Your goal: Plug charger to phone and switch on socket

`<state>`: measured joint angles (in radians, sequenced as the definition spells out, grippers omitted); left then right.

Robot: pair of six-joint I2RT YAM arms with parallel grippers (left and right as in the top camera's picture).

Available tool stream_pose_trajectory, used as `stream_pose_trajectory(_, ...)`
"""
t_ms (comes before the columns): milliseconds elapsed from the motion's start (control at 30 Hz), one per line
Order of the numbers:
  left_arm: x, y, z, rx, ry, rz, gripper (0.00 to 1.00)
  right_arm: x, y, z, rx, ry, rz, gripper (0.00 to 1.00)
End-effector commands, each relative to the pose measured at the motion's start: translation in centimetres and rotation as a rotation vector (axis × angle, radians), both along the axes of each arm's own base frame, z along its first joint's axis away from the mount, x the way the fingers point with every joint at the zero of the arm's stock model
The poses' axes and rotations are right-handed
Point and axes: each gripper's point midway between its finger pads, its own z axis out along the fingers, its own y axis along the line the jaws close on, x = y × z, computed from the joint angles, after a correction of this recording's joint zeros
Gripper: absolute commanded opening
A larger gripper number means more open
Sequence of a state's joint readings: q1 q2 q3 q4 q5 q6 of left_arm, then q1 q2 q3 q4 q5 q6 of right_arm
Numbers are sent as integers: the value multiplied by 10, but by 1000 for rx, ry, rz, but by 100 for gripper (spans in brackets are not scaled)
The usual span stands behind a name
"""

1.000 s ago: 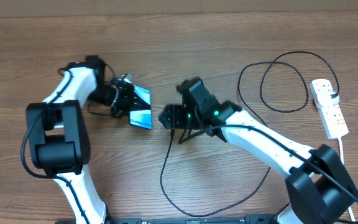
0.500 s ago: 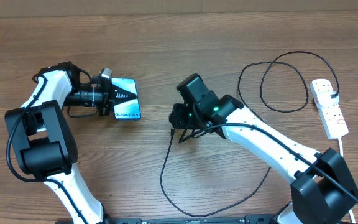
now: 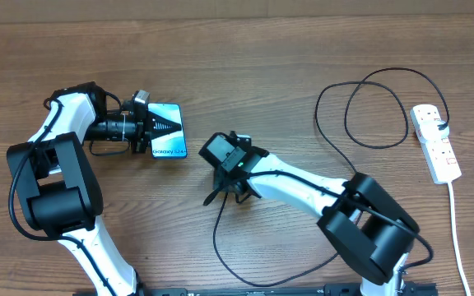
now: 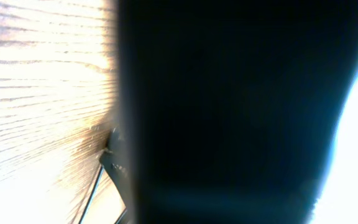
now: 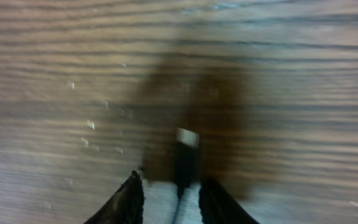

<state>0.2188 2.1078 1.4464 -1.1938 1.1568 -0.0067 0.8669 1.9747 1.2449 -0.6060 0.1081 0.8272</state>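
Observation:
The phone (image 3: pixel 169 141) is held up above the table at the left, its light blue screen up. My left gripper (image 3: pixel 163 126) is shut on the phone's left edge; the left wrist view is filled by the dark phone (image 4: pixel 229 112). My right gripper (image 3: pixel 227 187) is right of the phone, apart from it, and closing on the charger's connector end. In the right wrist view the black connector tip (image 5: pixel 186 140) sticks out between the fingers (image 5: pixel 169 186), pointing at the wood. The charger cable (image 3: pixel 377 107) loops to the black plug in the white socket (image 3: pixel 436 144) at the far right.
The socket's white cord (image 3: pixel 456 222) runs toward the front right edge. The black cable also sweeps across the front middle of the table (image 3: pixel 303 267). My right arm (image 3: pixel 303 185) stretches across the centre.
My left gripper swung the phone left and raised it, then held still. My right gripper moved down toward the connector, its wrist turned.

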Motion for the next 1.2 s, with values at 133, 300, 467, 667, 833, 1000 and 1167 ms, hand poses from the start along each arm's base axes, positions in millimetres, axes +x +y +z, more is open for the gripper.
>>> stream_pose_trajectory(133,-1,1,1,5,-18,-8,4,2,-5,-26,-59,-9,-13,22)
stream_pose_trajectory(300,-1,1,1,4,-17,-8,4,2,-12,-27,-93,-10,-22,21)
stream_pose_trajectory(467,-3,1,1,3,-3,-9,5,1,-15,-27,-106,-3,-22,19)
stream_pose_trajectory(667,-3,1,1,5,-2,-10,4,4,-11,-26,-101,-21,23,13)
stream_pose_trajectory(833,-5,2,-3,27,3,-17,4,3,-11,-26,-106,-21,38,4)
stream_pose_trajectory(1000,-13,9,-17,120,34,-50,4,0,-11,-21,-75,16,36,4)
stream_pose_trajectory(1167,-14,9,-15,108,41,-44,4,9,-19,-4,-77,-11,92,4)
